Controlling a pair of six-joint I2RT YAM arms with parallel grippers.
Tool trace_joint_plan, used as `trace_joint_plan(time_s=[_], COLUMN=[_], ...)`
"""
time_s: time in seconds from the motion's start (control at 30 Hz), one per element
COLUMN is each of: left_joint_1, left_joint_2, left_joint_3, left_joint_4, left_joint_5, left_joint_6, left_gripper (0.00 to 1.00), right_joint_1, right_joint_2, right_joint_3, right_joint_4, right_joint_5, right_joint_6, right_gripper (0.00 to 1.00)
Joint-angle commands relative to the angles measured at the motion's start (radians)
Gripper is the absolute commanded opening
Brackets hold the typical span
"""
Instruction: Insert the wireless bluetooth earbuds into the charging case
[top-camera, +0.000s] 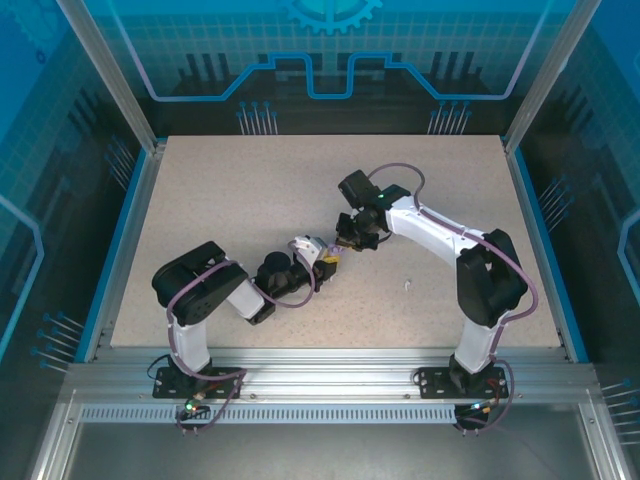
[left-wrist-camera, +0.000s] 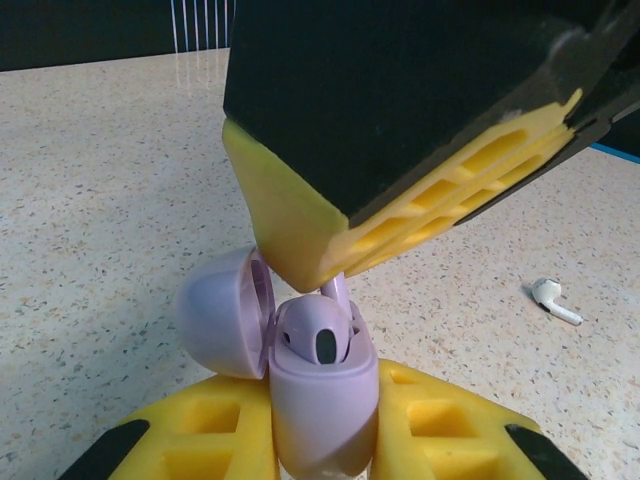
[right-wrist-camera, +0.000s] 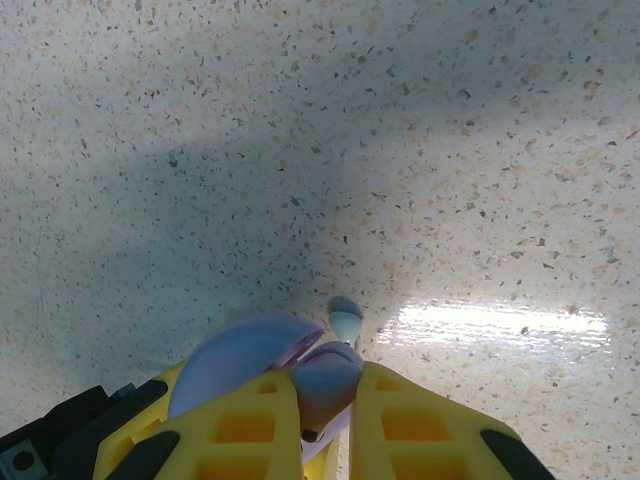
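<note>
Where the counter (top-camera: 250, 190) runs toward its near edge, right of the middle, a white earbud (left-wrist-camera: 553, 300) lies loose on its side, well apart from both arms' tips. Farther in, about the middle of the counter, the left pincer (top-camera: 326, 262) is clamped narrow on the charging case (left-wrist-camera: 322, 400). Its yellow fingers press the pale purple shell from either side and hold it upright. The case's lid (left-wrist-camera: 225, 320) stands open, tipped to the left of the mouth in the left wrist view. A pale purple earbud (left-wrist-camera: 322, 338) sits at that mouth, its rounded head and dark oval grille showing above the rim. Just beyond and above, the right pincer (right-wrist-camera: 328, 400) reaches down over the case with its tips drawn narrow. The right wrist view shows pale purple pinched between its yellow fingers. In the left wrist view a thin purple stem rises from behind the head into those tips. Whether that stem belongs to the bud seen in the mouth or to a second one cannot be told.
</note>
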Motion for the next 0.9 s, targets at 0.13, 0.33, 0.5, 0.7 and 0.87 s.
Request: trace_joint_plan(time_s=[0.13,0.33,0.5,0.7,0.87], left_joint_1=[-0.008,-0.008,-0.008,-0.008,-0.01], left_joint_2=[-0.025,-0.028,-0.031,-0.033,-0.036], left_joint_3=[0.016,0.018,0.015,0.015,0.016], left_joint_4=[0.052,0.052,0.053,0.053,0.052], left_joint_5=[-0.007,-0.006,-0.006,-0.003,-0.003], left_joint_6=[-0.006,-0.005,-0.004,-0.003,-0.003], left_gripper=[0.23,0.23,0.23,0.23,0.23], right_joint_1=[0.006,0.006,0.005,0.006,0.002], right_joint_2=[-0.028,-0.035,-0.046,-0.063,-0.073], right_joint_3=[-0.011,-0.016,-0.018,-0.035,-0.043], right_joint_4=[0.002,0.013,0.017,0.052,0.051], right_joint_5=[-0.031,-0.049,-0.051,-0.061,-0.063], right_joint_6=[0.005,0.005,0.008,0.014,0.017], right_gripper=[0.14,0.19,0.24,0.25,0.26])
